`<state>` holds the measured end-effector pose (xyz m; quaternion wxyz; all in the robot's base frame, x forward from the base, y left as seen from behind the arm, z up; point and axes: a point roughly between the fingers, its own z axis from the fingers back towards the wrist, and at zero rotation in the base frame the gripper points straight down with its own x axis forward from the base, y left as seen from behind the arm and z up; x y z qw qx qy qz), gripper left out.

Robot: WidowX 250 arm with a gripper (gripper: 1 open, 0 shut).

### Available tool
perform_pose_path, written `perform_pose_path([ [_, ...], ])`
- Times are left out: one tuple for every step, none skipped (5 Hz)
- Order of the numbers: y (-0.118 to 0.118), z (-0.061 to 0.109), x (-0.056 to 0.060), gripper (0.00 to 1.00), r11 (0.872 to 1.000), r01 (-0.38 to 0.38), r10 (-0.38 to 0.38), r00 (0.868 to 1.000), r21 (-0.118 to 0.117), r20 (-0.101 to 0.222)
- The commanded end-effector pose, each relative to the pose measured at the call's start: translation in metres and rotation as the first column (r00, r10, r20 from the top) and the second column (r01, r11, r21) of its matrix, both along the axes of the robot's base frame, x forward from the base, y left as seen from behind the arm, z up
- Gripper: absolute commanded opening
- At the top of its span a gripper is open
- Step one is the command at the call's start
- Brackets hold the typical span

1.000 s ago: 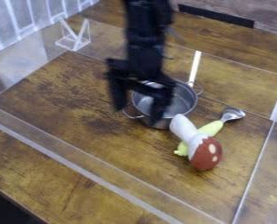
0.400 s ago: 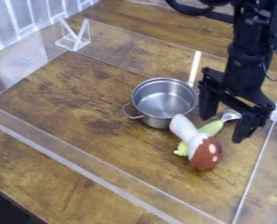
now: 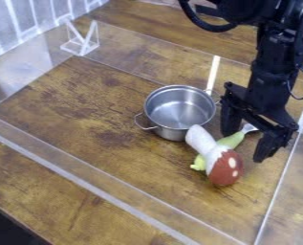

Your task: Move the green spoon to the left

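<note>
Gripper (image 3: 254,132), pointing down with jaws spread wide and holding nothing, straddles the green spoon (image 3: 230,141), hiding part of its metal bowl end. The spoon lies right of the steel pot (image 3: 180,106), partly under the toy mushroom (image 3: 216,156); its bowl end is indistinct.

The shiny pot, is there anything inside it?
The pot looks empty: only its bare shiny bottom shows. The near wall hides a little of the inside. The toy mushroom and green spoon lie outside it, on the table.
</note>
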<state>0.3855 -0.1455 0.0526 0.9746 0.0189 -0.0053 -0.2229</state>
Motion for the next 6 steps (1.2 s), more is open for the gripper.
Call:
perform_pose_path([
  [-0.013, 0.018, 0.000, 1.00, 0.997, 0.071, -0.070, 0.996, -0.016, 0.060],
  [-0.001, 0.016, 0.004, 1.00, 0.997, 0.081, -0.080, 0.995, -0.014, 0.063],
  [0.015, 0.016, 0.010, 1.00, 0.998, 0.063, -0.062, 0.996, -0.010, 0.062],
  [0.016, 0.011, 0.019, 1.00, 1.000, -0.014, 0.014, 0.997, 0.000, 0.074],
  [0.011, 0.007, 0.024, 1.00, 0.998, -0.058, 0.057, 0.994, 0.009, 0.098],
  [0.001, 0.011, 0.034, 1.00, 1.000, -0.019, 0.019, 0.993, 0.004, 0.116],
])
